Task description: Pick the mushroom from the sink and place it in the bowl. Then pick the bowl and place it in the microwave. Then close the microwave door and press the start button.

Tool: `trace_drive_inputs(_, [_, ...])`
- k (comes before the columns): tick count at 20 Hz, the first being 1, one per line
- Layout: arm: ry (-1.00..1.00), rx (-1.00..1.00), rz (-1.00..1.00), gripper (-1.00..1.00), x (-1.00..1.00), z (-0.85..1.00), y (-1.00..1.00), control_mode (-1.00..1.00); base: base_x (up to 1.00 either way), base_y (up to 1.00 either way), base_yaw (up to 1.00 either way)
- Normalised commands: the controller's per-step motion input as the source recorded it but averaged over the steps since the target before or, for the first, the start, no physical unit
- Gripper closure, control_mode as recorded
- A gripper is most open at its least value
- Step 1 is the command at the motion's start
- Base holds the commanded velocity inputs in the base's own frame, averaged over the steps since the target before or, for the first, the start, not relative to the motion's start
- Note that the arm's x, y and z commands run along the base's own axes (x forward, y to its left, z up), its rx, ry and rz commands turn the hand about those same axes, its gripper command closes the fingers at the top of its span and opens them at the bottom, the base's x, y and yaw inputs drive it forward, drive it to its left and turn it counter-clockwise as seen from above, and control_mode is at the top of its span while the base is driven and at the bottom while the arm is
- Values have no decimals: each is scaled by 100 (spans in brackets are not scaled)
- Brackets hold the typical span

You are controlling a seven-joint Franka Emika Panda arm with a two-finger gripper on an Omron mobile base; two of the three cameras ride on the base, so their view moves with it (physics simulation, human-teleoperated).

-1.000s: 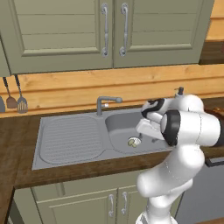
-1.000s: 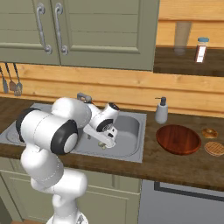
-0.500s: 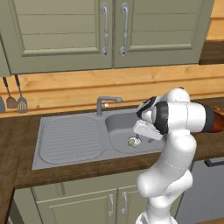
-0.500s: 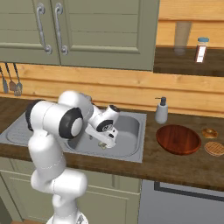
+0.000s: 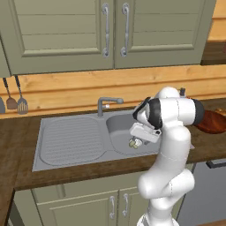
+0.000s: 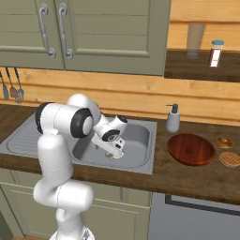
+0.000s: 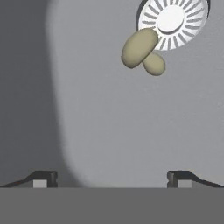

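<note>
Claw [image 7: 112,177] wide open, holding nothing, hovering over basin of matte grey sink [image 5: 70,141]. Small pale cream mushroom [image 7: 141,50] lying on basin floor, touching round metal drain [image 7: 173,21]. Worry: mushroom sits off-centre from fingers, straight drop could nudge it, rounded cap might roll.

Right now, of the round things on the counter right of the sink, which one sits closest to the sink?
The big reddish-brown bowl. It lies just past the sink, by the soap dispenser; the two small tan rounds sit beyond it, further right.
</note>
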Motion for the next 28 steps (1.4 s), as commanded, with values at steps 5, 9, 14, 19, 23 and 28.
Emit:
trace_drive_inputs(5, [4, 1, 0, -100, 35, -28, 0, -100, 0, 0, 0])
trace_drive_inputs(9, [5, 0, 0, -100, 20, -31, 0, -100, 0, 0, 0])
trace_drive_inputs(14, [3, 0, 0, -100, 36, -23, 0, -100, 0, 0, 0])
trace_drive_inputs(19, [3, 0, 0, -100, 37, -23, 0, -100, 0, 0, 0])
trace_drive_inputs(23, [6, 0, 0, -100, 41, -26, 0, -100, 0, 0, 0])
trace_drive_inputs(28, [3, 0, 0, -100, 20, -26, -6, -100, 0, 0, 0])
